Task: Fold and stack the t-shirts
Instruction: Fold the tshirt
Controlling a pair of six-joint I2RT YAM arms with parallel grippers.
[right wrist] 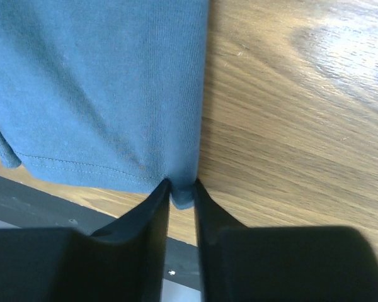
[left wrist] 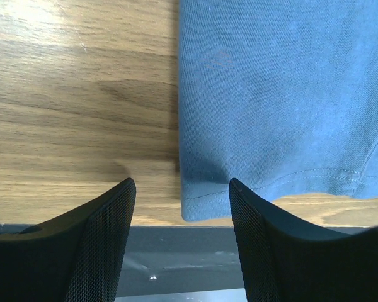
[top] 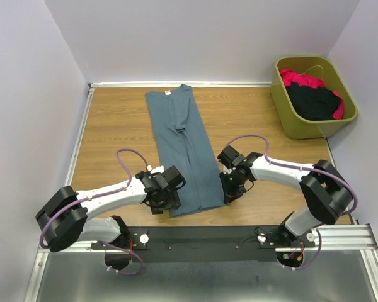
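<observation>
A slate-blue t-shirt (top: pixel 183 148) lies folded into a long strip down the middle of the wooden table, its white neck label at the far end. My left gripper (top: pixel 170 202) is open, its jaws on either side of the shirt's near left hem corner (left wrist: pixel 205 198). My right gripper (top: pixel 230 192) is closing on the near right hem corner (right wrist: pixel 183 196), not yet pinching the cloth. A black t-shirt (top: pixel 312 100) and a red-pink t-shirt (top: pixel 299 78) lie in the bin.
An olive-green plastic bin (top: pixel 302 129) stands at the far right of the table. A black rail (top: pixel 239 236) runs along the table's near edge, just below the shirt's hem. White walls close in the back and both sides.
</observation>
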